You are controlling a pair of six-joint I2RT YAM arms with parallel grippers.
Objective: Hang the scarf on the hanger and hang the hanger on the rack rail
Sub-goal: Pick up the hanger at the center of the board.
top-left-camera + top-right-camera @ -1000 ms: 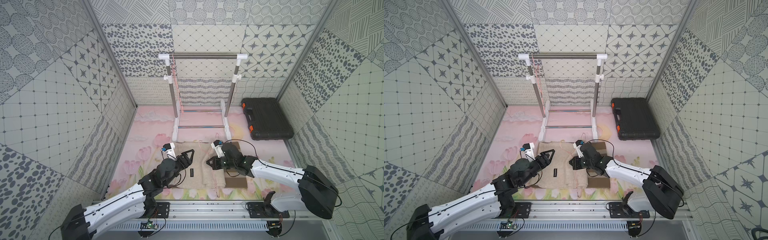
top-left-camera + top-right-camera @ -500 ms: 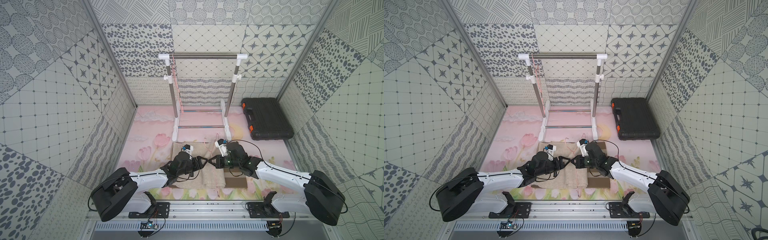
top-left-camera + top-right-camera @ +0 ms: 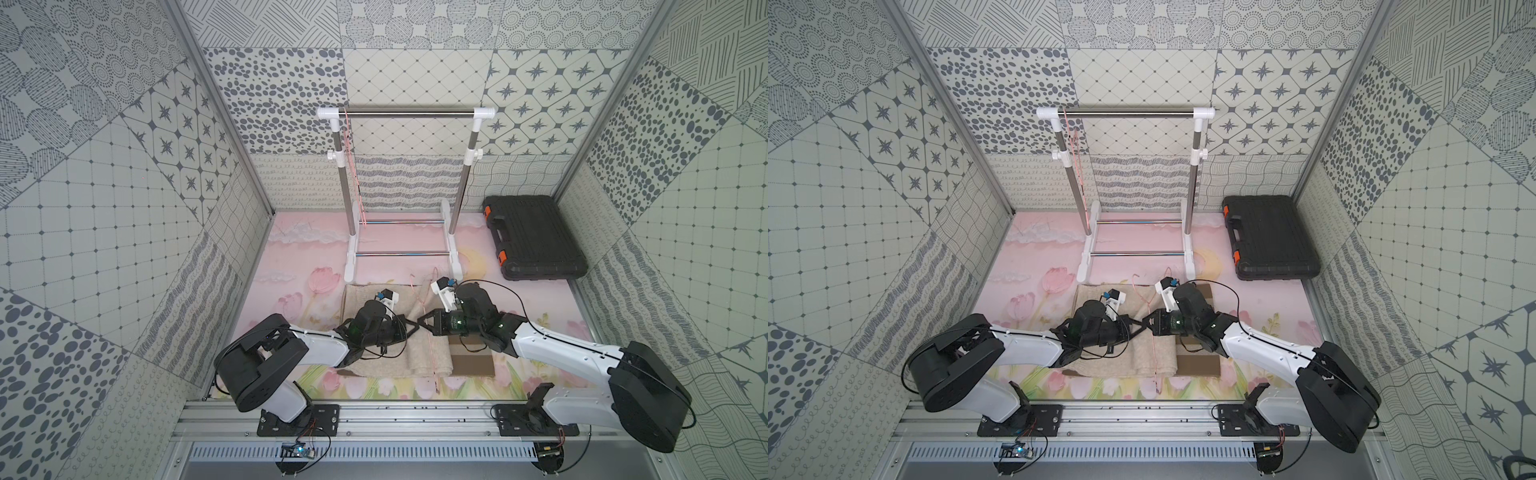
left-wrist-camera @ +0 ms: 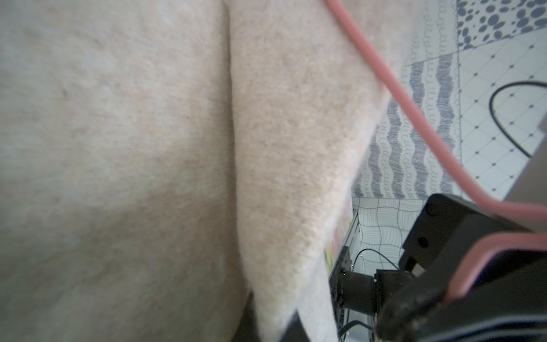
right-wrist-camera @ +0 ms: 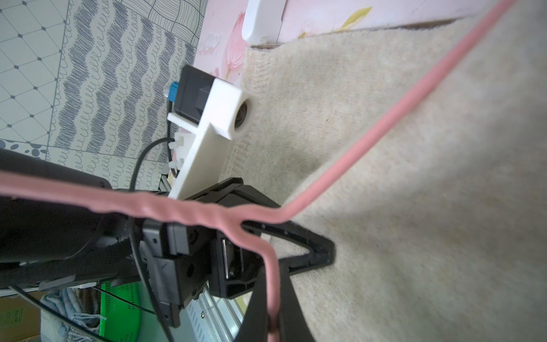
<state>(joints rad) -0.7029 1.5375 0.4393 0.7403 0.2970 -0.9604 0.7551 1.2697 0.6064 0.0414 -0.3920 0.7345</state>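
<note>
Over scarf (image 3: 415, 357), hanger (image 5: 183, 211) lies near-far (hook far); right gripper (image 3: 420, 327) grasping it, left gripper (image 3: 409, 326) clenched.

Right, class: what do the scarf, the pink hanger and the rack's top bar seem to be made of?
Scarf: beige woollen-looking knit, matt and fuzzy. Hanger: thin wire, probably plastic-coated, smooth pink skin over a twisted neck. Top bar: likely steel, shiny with a bright glint along it.

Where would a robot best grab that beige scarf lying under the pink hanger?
Probably the scarf's lengthwise fold, pinched from straight above on the side away from the hanger. It lies flat on the table, so only a fold or edge gives the jaws cloth to close around, and the right gripper crowds the hanger side.
</note>
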